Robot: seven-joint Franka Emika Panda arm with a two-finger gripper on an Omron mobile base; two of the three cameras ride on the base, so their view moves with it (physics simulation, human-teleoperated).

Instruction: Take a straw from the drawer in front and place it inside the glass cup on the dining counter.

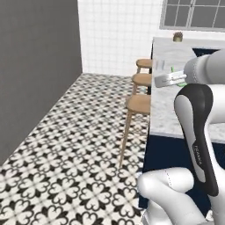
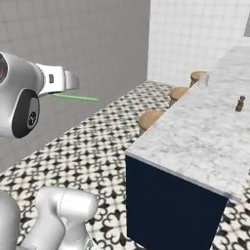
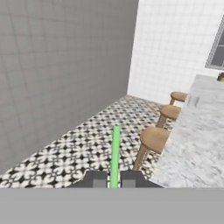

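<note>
Claw: the claw (image 3: 114, 179) sits at the bottom centre of the hand view, its two dark tips closed tight on the straw (image 3: 115, 151), which runs straight up the frame from between them.
Straw: light green and thin; in the right base view it pokes out to the right of the claw (image 2: 73, 83) at the upper left of the frame, level and over the patterned floor (image 2: 97, 141); a small green bit of it shows beside the claw in the left base view, right of centre.
Cup: the clear glass cup (image 3: 193, 101) stands near the edge of the marbled bench (image 3: 197, 144) at the right of the hand view, beyond the stools (image 3: 154, 138); in the right base view it is the small pale cylinder (image 2: 203, 79) at the upper right.
Gap: straw and cup are well apart; the claw hangs over the floor, to the side of the bench, not above it.
Done: fetching the straw looks finished, since it is held in the air.
Left: carrying it over the bench, bringing it upright above the cup, lowering it in and letting go.
Progress: roughly midway, by my judgement.
</note>
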